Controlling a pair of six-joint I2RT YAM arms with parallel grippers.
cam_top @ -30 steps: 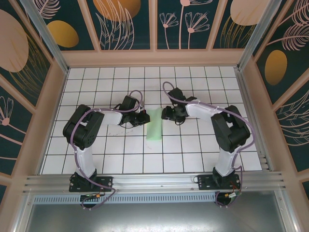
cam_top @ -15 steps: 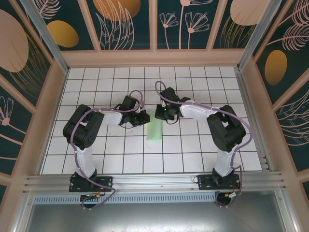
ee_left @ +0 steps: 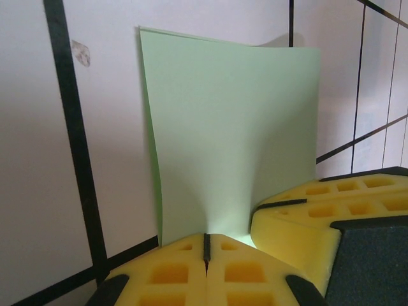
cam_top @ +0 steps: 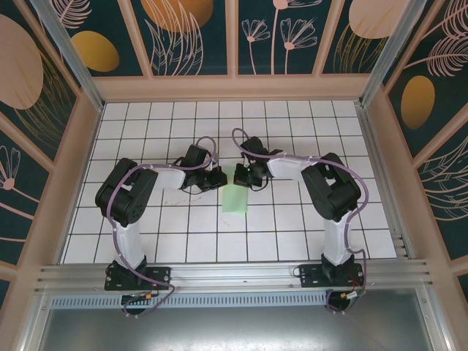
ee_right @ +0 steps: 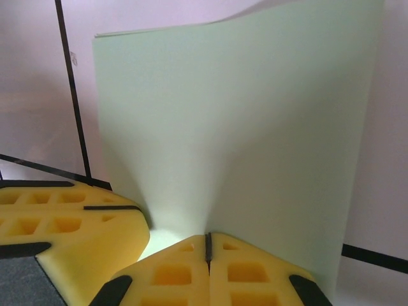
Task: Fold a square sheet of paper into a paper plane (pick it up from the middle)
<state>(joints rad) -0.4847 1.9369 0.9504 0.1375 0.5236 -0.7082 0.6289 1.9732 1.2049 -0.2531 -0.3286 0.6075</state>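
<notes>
Although both arms are bolted at the near edge of the tabletop (cam_top: pixel 292 234) and reach toward its middle, what lies between them is far from a plane. Nearest the bases, the square sheet of paper (cam_top: pixel 235 199) shows from above as a pale green oblong on the grid lines, about midway across the tabletop. Its near end is free and its far end shows beyond the two pincers. It looks narrower than it is long. In the right wrist view a faint doubled line runs along the edge opposite the grip, so I judge it may be folded once in half, though I cannot be sure. No slanted nose folds, point or wings show on it.

Farther out, the left pincer (ee_left: pixel 206 241) has its yellow foam fingers (ee_left: pixel 166 271) pressed together with the paper's middle nipped in the seam. The right pincer (ee_right: pixel 207 239) grips the paper's middle in the same way. The two sit just beside each other. From both grips the paper bows up in a shallow curve rather than lying flat.

By my reading the work stands at an early fold. The corner folds for the nose, the centre crease and the wing folds all remain to be done.
</notes>
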